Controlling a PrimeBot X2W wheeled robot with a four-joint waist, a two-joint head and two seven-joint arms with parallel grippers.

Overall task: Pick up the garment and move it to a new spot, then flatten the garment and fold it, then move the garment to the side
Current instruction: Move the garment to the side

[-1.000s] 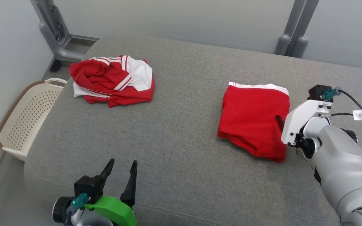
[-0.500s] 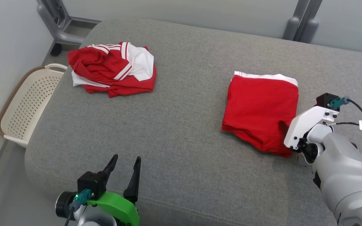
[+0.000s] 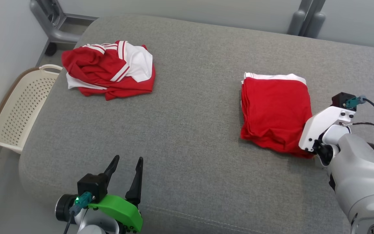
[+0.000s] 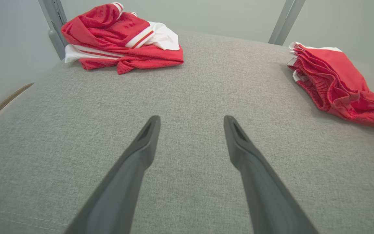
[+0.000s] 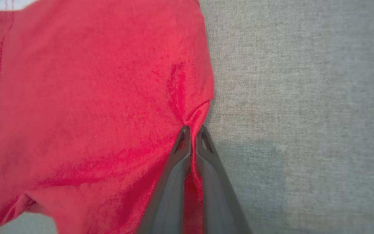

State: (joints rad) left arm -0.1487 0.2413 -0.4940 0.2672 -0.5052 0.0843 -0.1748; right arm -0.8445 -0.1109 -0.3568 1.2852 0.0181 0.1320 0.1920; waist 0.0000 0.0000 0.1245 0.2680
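Note:
The folded red garment point(image 3: 276, 110) with a white band at its far end lies on the right part of the grey cushion point(image 3: 187, 130). It also shows at the right of the left wrist view as the garment point(image 4: 333, 81). My right gripper point(image 5: 192, 130) is shut on the garment's point(image 5: 93, 97) right edge, pinching a fold of red cloth between its fingertips. In the head view its fingers are hidden behind the white wrist housing point(image 3: 323, 125). My left gripper point(image 3: 127, 164) hovers open near the cushion's front edge, empty; its fingers point(image 4: 141, 152) stand apart over bare fabric.
A crumpled red and white pile of clothes point(image 3: 107, 73) lies at the cushion's far left, also seen as the pile point(image 4: 122, 37). A cream perforated basket point(image 3: 16, 107) stands on the floor to the left. Grey metal frame legs point(image 3: 305, 16) stand behind the cushion.
My right gripper has closed on the garment's right edge, and the cloth has bunched a little there. The head camera shifted. The left gripper stayed open and still.

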